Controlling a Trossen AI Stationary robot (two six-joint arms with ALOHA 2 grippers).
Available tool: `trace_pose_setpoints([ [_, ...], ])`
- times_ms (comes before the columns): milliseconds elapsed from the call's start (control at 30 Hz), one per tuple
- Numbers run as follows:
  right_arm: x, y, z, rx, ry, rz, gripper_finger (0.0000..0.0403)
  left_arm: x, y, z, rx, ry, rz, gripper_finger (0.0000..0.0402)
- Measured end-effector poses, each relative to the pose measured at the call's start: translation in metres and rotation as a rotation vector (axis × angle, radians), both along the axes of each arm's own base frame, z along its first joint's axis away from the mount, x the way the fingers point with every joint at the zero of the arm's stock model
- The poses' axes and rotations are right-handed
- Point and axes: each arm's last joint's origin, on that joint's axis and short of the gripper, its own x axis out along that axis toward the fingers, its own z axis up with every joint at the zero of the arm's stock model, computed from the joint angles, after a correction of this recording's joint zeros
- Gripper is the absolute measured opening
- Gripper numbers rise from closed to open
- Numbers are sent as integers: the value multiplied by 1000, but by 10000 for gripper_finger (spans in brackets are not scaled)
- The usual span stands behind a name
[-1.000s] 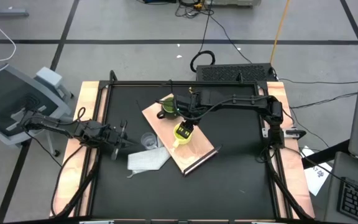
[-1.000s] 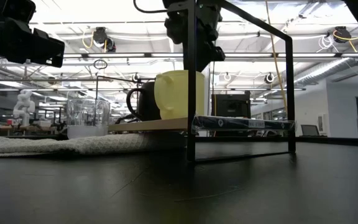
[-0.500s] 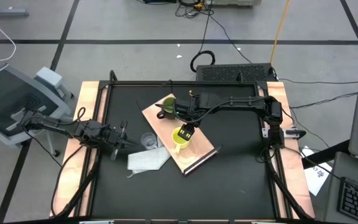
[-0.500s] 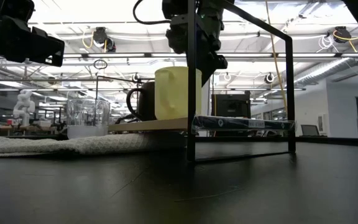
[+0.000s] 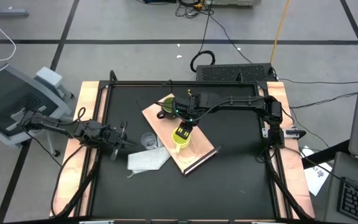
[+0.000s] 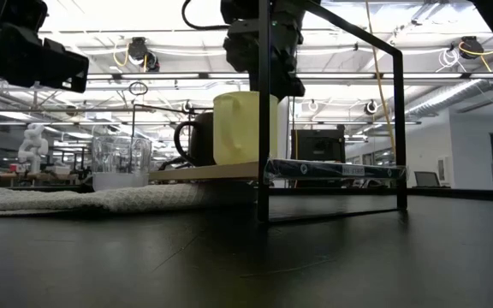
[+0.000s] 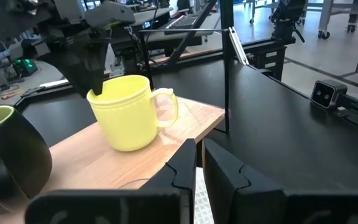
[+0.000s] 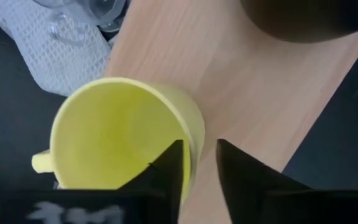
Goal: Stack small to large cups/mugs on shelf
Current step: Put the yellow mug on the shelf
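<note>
The yellow mug stands upright on the light-wood shelf, its handle toward the table's near left. My right gripper hangs over it, open and pointing steeply down. One finger is inside the mouth and one outside, on the mug's far-right rim. The dark green mug stands at the shelf's far end. The clear cup stands off the shelf by a white cloth. My left gripper waits shut and level at the table's left, pointing at the shelf.
A black metal frame rises around the table, and one of its posts stands in front of the yellow mug in the low view. Bare black tabletop lies near and right of the shelf. Wooden side boards run along the table's left and right edges.
My right gripper has tipped back a little toward the table's far edge over the yellow mug, so more of the mug's mouth shows from above. In the low view the mug's outline has straightened. The mug stays on the shelf.
</note>
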Motion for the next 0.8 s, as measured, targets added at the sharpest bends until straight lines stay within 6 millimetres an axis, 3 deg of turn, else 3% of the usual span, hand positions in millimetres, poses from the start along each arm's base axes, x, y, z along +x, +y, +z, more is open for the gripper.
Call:
trace_pose_setpoints([
  [200,1,-1,0,-23,-1,-39,8,0,0,-1,2,13,0,31],
  [433,0,-4,0,-76,17,-177,4,0,-1,-1,-4,16,-33,31],
  [800,-11,-3,-2,-18,127,-360,2,-1,-2,-1,-12,17,-55,31],
])
